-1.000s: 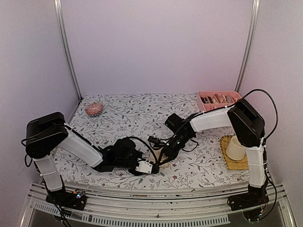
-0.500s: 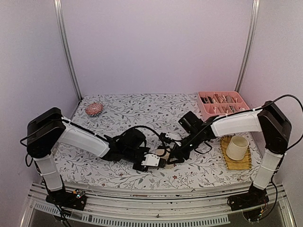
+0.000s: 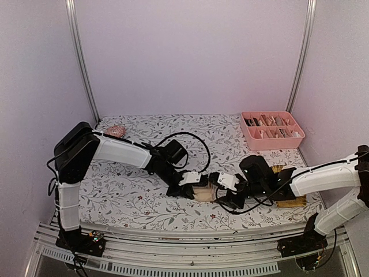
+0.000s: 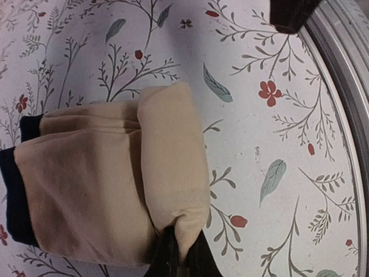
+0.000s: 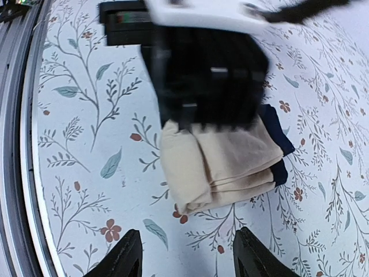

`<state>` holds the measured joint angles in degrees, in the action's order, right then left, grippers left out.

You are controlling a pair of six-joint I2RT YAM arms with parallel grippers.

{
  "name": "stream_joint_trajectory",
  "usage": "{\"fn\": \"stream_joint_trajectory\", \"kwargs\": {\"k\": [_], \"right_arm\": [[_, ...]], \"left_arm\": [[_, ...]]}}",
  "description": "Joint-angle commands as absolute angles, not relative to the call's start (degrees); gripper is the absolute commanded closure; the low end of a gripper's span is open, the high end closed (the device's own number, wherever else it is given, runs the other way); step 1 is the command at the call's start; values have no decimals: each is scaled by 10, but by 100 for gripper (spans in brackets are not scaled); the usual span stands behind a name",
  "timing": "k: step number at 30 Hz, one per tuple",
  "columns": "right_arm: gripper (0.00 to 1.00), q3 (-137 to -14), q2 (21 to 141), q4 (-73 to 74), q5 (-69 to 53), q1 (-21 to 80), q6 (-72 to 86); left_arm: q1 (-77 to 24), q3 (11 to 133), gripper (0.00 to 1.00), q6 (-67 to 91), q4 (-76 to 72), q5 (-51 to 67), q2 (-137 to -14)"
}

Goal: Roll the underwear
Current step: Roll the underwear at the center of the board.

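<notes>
Beige underwear (image 3: 202, 194): soft cloth with dark edging, folded into a thick, compact bundle. It lies flat on the table (image 3: 144, 203), lower centre of the top view. In the left wrist view one thicker fold laps over the rest, with the edging at frame left. The left hand (image 4: 176, 259) pinches that fold's lower end.

light: soft, even, pinkish glow falling from above | shadows: faint, soft-edged ones lying on the white floral-print bench (image 3: 132, 196) | focus: black left pincer (image 5: 183, 122) blurring close to the right wrist lens
</notes>
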<state>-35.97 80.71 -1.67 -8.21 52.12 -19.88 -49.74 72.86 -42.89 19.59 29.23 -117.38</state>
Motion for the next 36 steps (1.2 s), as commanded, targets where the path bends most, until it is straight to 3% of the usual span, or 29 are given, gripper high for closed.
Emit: {"fn": "stream_joint_trajectory", "kwargs": {"k": [1,13,24,32,36], "right_arm": [[45,-301,765,-133,-4,568,-270],[45,-333,884,-180,150,664,-391],[46,-417,1013,-166,223,671,-454],[71,-447,1061,-134,242,671,-453],[78,-461,1075,-114,244,669,-440]], "left_arm": [[-483,776,100,-410,311,329,-1211],[-472,847,100,-409,384,351,-1258],[-467,866,100,-412,401,359,-1270],[-466,870,100,-418,408,359,-1274],[-464,868,100,-420,408,360,-1273]]}}
